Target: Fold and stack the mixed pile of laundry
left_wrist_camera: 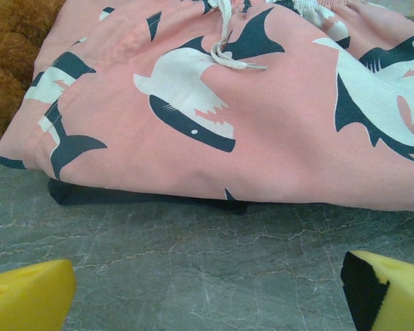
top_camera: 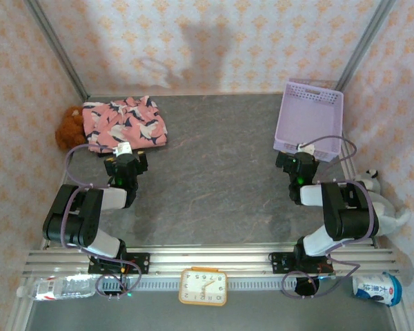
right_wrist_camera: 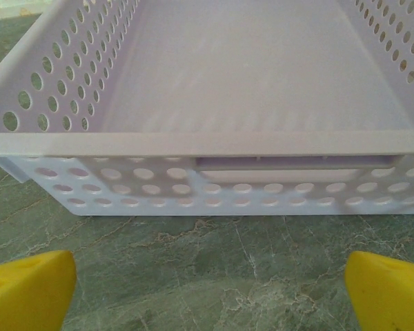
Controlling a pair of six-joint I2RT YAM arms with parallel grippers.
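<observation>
Left hand (left_wrist_camera: 207, 296): standing wide open and empty, its yellow pads (left_wrist_camera: 27, 296) hovering low over the grey table (left_wrist_camera: 193, 255).
Straight ahead of it: the pink shark-print garment (left_wrist_camera: 262, 138) is lying flat, its near folded edge just beyond the fingertips and its white drawstring trailing across the top, farther from the hand.
Beneath that edge: the navy garment (left_wrist_camera: 124, 195) is peeking out as a thin dark strip, ahead and slightly left of the hand, with the pink piece resting on it.
Far left of the hand: a brown plush toy (left_wrist_camera: 14, 55) is pressing against the pink garment's side.
Right hand (right_wrist_camera: 207, 289): also gaping open, gripping nothing, and facing the near wall of the lavender basket (right_wrist_camera: 207, 143), whose floor is looking bare.
Handling: both garments are looking light, soft and limp, likely to be sagging and unfolding as soon as they are lifted.
Where to take hold: a low pinch on the near edge seems best, catching both layers if the stack is moving as one, or the pink hem alone if it is being separated.
Risk: the thin cloth may be slipping from the pads, and a grab at the drawstring would be dragging the fold open.
</observation>
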